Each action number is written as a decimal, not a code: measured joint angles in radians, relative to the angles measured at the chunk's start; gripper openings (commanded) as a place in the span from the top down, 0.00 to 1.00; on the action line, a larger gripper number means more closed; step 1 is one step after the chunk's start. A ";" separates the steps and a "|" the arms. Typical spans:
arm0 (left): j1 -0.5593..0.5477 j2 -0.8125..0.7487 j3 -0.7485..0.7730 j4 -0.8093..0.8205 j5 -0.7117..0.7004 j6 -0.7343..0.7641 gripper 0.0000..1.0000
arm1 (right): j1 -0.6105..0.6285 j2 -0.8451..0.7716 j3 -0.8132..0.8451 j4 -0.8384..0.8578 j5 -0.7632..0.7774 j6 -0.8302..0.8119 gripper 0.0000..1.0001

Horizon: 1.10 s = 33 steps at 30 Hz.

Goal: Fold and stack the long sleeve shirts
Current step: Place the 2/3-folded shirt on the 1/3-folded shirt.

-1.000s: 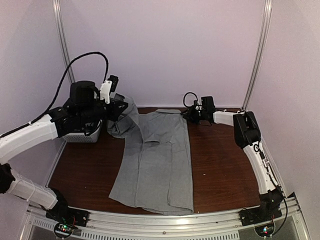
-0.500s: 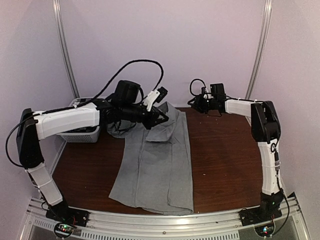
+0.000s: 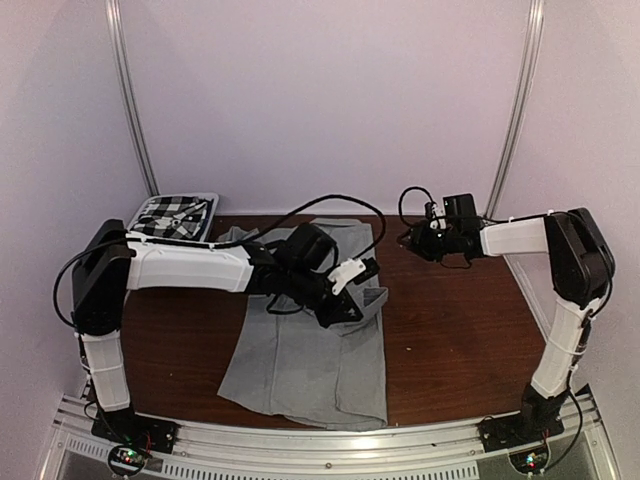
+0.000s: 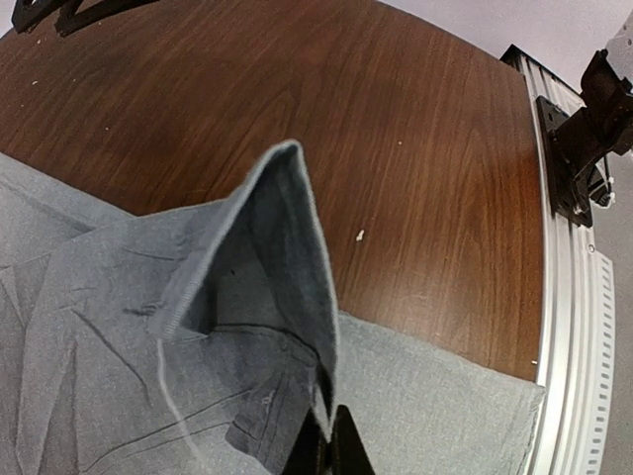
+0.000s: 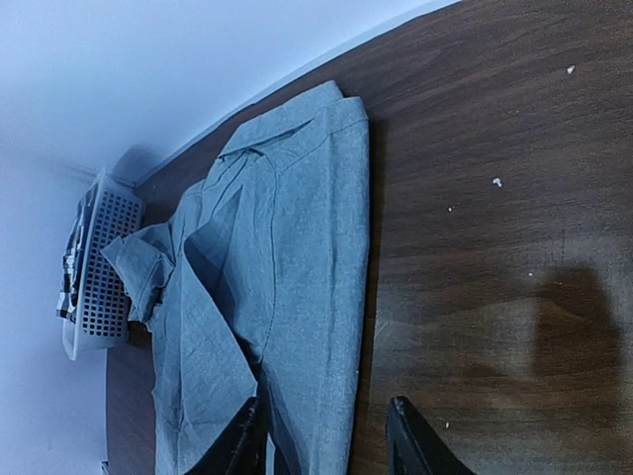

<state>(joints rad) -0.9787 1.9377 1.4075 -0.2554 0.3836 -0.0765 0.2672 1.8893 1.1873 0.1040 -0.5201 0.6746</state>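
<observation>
The light grey shirt [image 3: 310,360] lies flat and lengthwise on the brown table [image 3: 450,330]. My left gripper [image 3: 352,305] is shut on the grey shirt's sleeve end and holds it over the shirt's right side. In the left wrist view the gripper [image 4: 326,447] pinches the grey cloth and the cuff [image 4: 282,237] stands up in front. My right gripper [image 3: 415,240] is open and empty, above bare table right of the collar. In the right wrist view its open gripper [image 5: 326,445] points along the shirt's [image 5: 287,247] right edge. The black-and-white checked shirt [image 3: 170,212] lies in the basket.
The white slatted basket [image 3: 207,197] stands at the back left corner; it also shows in the right wrist view [image 5: 104,267]. The metal rail [image 4: 579,327] runs along the table's near edge. Bare wood lies right of the shirt.
My left arm has swung from the back left by the basket across to the shirt's middle right, carrying the sleeve over the body. My right gripper has drifted right and slightly nearer.
</observation>
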 measured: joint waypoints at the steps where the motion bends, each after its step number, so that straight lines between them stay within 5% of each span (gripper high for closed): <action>1: 0.001 0.000 0.000 0.000 0.002 0.002 1.00 | 0.006 -0.021 -0.019 -0.003 0.006 -0.010 0.56; 6: 0.002 0.000 -0.007 -0.004 0.013 0.012 0.95 | 0.056 -0.142 -0.085 -0.016 0.046 -0.050 0.54; 10: 0.002 -0.001 -0.024 -0.024 0.034 0.032 0.60 | 0.101 -0.257 -0.174 -0.031 0.071 -0.079 0.53; 14: 0.002 -0.019 -0.057 -0.040 0.055 0.038 0.41 | 0.156 -0.330 -0.261 -0.056 0.100 -0.101 0.50; 22: 0.031 -0.140 -0.159 0.029 -0.027 -0.126 0.41 | 0.282 -0.485 -0.460 -0.138 0.175 -0.119 0.46; 33: 0.312 -0.127 -0.265 0.084 -0.184 -0.517 0.44 | 0.398 -0.586 -0.623 -0.200 0.317 -0.082 0.48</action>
<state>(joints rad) -0.6662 1.8111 1.1423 -0.1711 0.1993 -0.5934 0.6655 1.3037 0.5644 -0.0959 -0.2028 0.5922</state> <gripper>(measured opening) 0.561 0.522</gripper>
